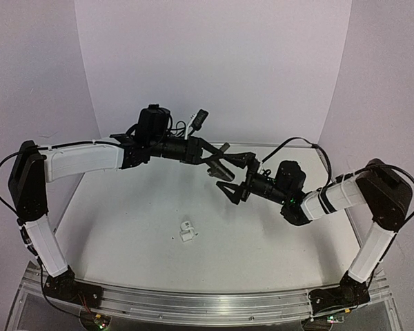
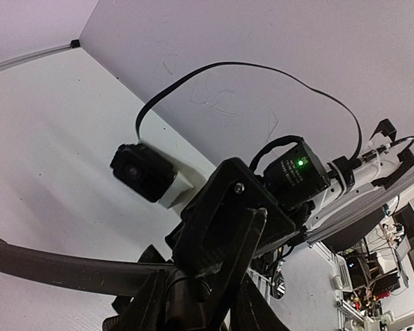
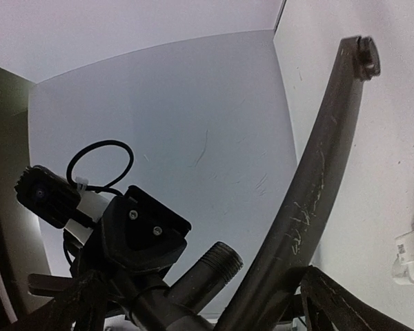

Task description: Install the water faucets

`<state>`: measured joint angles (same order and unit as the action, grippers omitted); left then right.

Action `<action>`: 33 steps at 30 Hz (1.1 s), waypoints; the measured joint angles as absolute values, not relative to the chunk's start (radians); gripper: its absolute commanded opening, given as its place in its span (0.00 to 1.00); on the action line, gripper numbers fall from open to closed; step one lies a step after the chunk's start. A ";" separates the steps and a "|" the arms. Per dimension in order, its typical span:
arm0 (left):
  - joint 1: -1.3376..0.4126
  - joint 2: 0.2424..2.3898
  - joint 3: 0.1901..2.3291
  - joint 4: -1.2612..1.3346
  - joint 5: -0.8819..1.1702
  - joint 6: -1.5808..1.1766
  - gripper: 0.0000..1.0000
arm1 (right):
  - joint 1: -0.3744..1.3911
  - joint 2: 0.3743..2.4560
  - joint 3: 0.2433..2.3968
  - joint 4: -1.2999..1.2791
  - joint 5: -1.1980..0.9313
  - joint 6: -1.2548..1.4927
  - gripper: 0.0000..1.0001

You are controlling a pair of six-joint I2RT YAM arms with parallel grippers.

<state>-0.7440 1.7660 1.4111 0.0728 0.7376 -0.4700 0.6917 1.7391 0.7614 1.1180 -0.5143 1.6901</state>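
- In your right wrist view, the right edge cuts the white fitting (image 3: 410, 254); only part of it shows.
- The black spout (image 3: 310, 186) runs out at the bottom edge there, so you cannot see where it is gripped.
- In your left wrist view, the spout leaves by the left edge, and its other end is lost among dark parts.
- From above, the left gripper (image 1: 217, 164) and right gripper (image 1: 233, 185) merge, black on black; you cannot tell how their jaws stand.
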 measured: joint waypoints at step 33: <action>-0.775 1.702 1.312 0.143 0.626 -0.804 0.02 | 0.715 1.697 0.707 1.185 -0.380 1.436 0.00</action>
<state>-0.7753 1.7019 1.3120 0.1431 0.6263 -0.8043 0.7146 1.6969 0.7068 1.1847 -0.3803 1.4364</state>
